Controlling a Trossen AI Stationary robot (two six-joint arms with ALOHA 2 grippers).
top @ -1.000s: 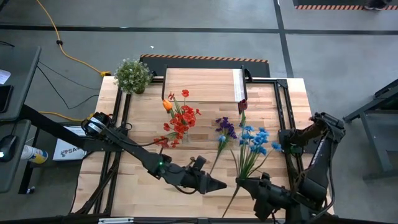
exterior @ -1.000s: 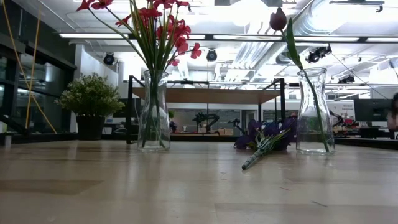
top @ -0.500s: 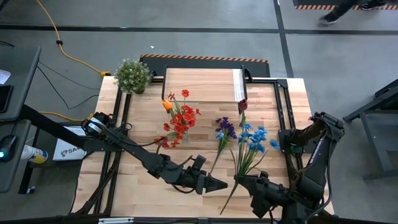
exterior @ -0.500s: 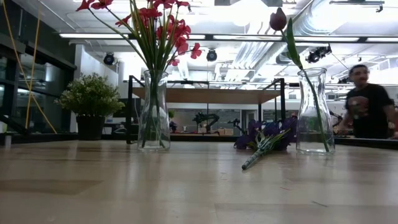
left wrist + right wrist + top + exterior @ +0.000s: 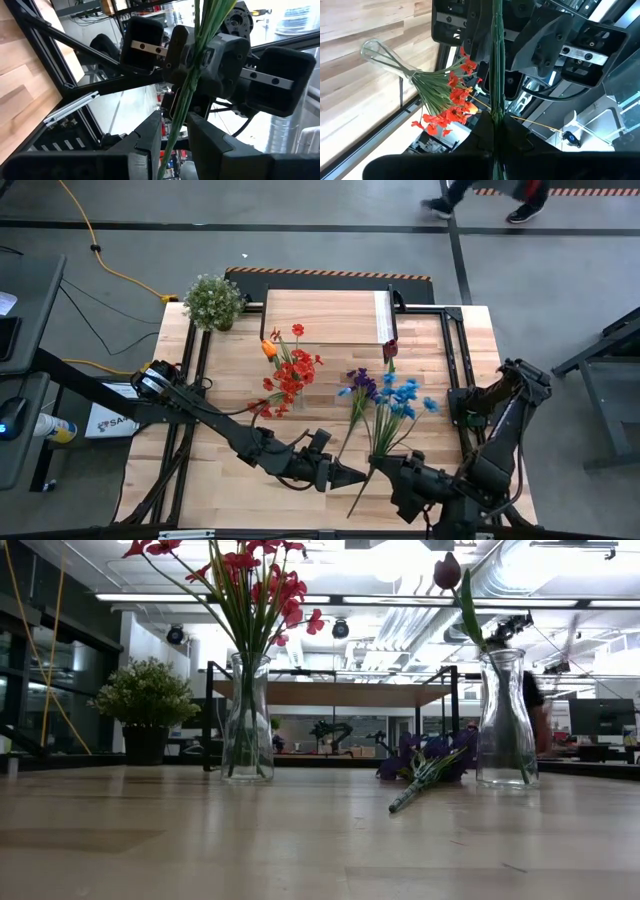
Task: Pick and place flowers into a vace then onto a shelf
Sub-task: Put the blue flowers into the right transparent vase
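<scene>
High view: right gripper (image 5: 392,477) at the table's near edge, clamped on the lower stems of the blue flowers (image 5: 403,396), whose heads fan away from it toward the table's middle. The left gripper (image 5: 352,475) sits just beside it, tip pointing at the same stems. A purple bunch (image 5: 361,384) lies next to the blue heads. Farther from both grippers stand the red flowers (image 5: 291,373) with an orange tulip (image 5: 269,348), and a dark red rosebud (image 5: 390,347). Beyond those, at the far edge, is the shelf (image 5: 325,316); a potted plant (image 5: 213,300) is at the far left corner.

Low view: no gripper seen. Red flowers stand in a glass vase (image 5: 248,718); the rosebud's stem stands in a second vase (image 5: 506,720). The purple bunch lies flat on the table (image 5: 300,840) between them, close to the second vase.

Left wrist view: its fingers (image 5: 150,131) are parted on either side of the green stems (image 5: 192,70), not visibly pressing them; the other gripper faces it closely.

Right wrist view: its jaws are closed on the stems, which run straight out toward the left gripper.
</scene>
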